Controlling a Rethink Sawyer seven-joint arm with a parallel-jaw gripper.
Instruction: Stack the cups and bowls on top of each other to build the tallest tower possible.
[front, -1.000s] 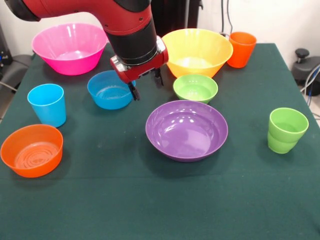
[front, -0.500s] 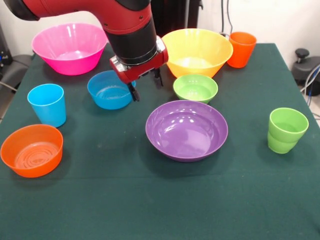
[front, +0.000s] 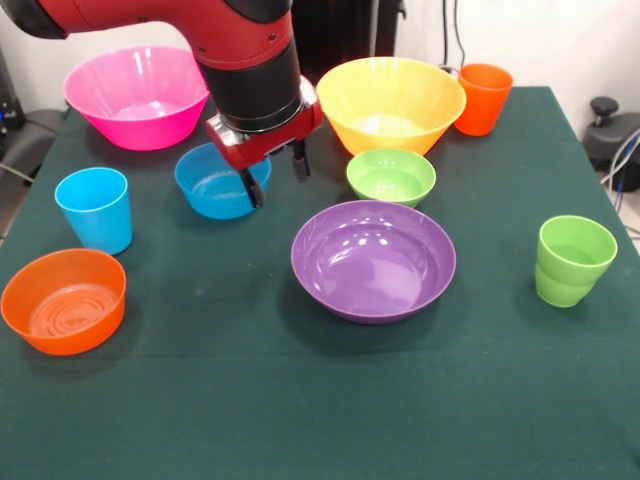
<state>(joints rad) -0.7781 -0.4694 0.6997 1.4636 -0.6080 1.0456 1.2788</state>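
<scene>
My gripper (front: 274, 177) is open and empty, hanging over the right rim of the small blue bowl (front: 215, 183). The wide purple bowl (front: 373, 259) sits at the centre, with the small green bowl (front: 391, 176) just behind it. The large yellow-orange bowl (front: 391, 102) and the large pink bowl (front: 139, 96) stand at the back. The small orange bowl (front: 63, 300) is at front left, with the sky blue cup (front: 94, 209) behind it. The orange cup (front: 484, 98) is at back right. The lime green cup (front: 573, 260) is at right. The purple cup is out of view.
The red and black arm (front: 240, 60) comes down from the top left and hides part of the table between the pink and yellow-orange bowls. The green table (front: 320, 400) ends close behind the back bowls.
My gripper has moved a little to the left, toward the small blue bowl. Nothing else has moved.
</scene>
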